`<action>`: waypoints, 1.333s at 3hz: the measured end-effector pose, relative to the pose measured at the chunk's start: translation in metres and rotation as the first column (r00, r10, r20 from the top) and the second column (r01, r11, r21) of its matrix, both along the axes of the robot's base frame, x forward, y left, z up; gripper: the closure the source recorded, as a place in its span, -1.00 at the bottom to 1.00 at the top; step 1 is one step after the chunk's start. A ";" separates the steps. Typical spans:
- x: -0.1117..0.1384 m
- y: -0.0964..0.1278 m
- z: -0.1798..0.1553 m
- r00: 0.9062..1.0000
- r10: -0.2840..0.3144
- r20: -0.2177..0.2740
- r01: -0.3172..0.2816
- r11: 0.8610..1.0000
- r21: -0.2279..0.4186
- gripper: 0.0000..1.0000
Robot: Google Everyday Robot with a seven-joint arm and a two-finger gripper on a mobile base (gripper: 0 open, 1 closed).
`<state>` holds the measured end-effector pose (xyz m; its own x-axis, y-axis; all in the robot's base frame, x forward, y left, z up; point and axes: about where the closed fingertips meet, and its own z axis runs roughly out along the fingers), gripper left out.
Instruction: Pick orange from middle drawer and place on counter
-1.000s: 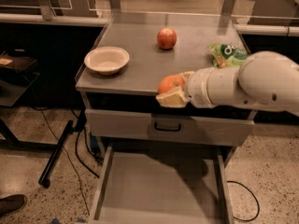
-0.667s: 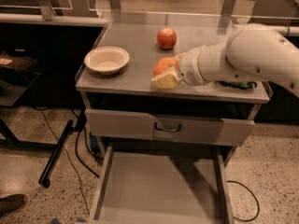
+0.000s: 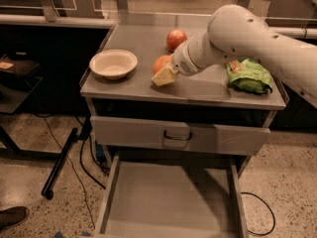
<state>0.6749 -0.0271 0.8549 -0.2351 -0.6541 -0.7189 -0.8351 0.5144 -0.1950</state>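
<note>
Camera view looks down at a grey metal bench (image 3: 129, 86) with drawers under it. The big white arm (image 3: 247, 38) comes in from the right side and reaches across the top of the bench. At its end is the claw (image 3: 162, 71). The claw is holding the orange (image 3: 160, 62). One tan finger (image 3: 162, 77) sits in front of the orange and a little under it. The orange is over the middle of the bench, near the front. I cannot tell if it touches the top or hangs just above it.

Behind the orange, a bit to the right, a redder round fruit (image 3: 176, 37) sits on the bench. A pale bowl (image 3: 113, 63) sits on the left side, apart from the orange. A green crinkly bag (image 3: 248, 75) lies on the right side, partly under the arm.

Below the top is a shut drawer with a dark handle (image 3: 177, 135). Under that, the middle drawer (image 3: 168, 197) is pulled out, and its flat grey floor shows. A brown shoe (image 3: 12, 216) is on the speckled floor at the bottom left.
</note>
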 end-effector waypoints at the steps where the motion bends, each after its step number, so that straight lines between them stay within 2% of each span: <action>1: 0.015 0.005 -0.018 0.998 0.020 -0.052 -0.023 0.998 -0.059 1.00; 2: 0.017 0.005 -0.018 0.998 0.021 -0.058 -0.025 0.997 -0.067 1.00; 3: 0.017 0.005 -0.018 0.998 0.021 -0.058 -0.025 0.997 -0.067 0.67; 4: 0.017 0.005 -0.018 0.998 0.021 -0.058 -0.025 0.997 -0.067 0.21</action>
<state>0.6920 -0.0220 0.8372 -0.2589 -0.7063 -0.6589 -0.8575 0.4821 -0.1798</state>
